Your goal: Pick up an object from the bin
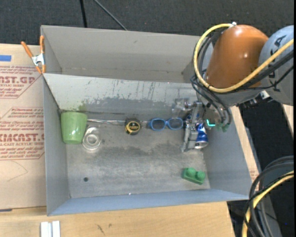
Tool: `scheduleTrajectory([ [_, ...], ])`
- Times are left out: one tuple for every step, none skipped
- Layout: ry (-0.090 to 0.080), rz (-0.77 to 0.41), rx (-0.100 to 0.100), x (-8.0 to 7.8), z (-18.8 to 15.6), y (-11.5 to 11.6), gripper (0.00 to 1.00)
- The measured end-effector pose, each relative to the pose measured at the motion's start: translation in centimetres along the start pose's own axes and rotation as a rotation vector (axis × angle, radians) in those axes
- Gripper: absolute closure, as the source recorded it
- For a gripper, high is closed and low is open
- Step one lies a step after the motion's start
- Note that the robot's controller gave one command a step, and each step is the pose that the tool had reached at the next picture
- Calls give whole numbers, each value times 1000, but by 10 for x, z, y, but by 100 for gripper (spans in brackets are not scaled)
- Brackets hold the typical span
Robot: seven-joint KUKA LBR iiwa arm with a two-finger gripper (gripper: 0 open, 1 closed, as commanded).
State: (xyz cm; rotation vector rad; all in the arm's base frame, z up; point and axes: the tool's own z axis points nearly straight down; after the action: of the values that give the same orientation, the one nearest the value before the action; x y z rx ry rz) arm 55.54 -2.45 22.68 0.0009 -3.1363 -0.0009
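Observation:
My gripper [192, 139] reaches down at the right side of the bin, below the orange wrist cover. A small blue and white thing [201, 135], perhaps a can, sits against its fingers; whether it is between them I cannot tell. Blue-framed glasses [165, 124] lie just left of the gripper. A green block-like piece [194, 175] rests on the floor below the gripper, near the front right corner.
A small yellow and black tape measure [132, 127] lies mid-bin. At the left, a light green cup [73, 127] lies on its side beside a clear round lid or cup [92, 139]. The bin's right wall stands close to the gripper.

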Motion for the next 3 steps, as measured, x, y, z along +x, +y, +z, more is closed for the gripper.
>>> scheduleTrajectory([
  [-1, -247, -1, 8, 128, -89, 0],
  [-1, -197, -1, 77, 138, -102, 0],
  [-4, -200, 0, 74, 138, -101, 100],
])
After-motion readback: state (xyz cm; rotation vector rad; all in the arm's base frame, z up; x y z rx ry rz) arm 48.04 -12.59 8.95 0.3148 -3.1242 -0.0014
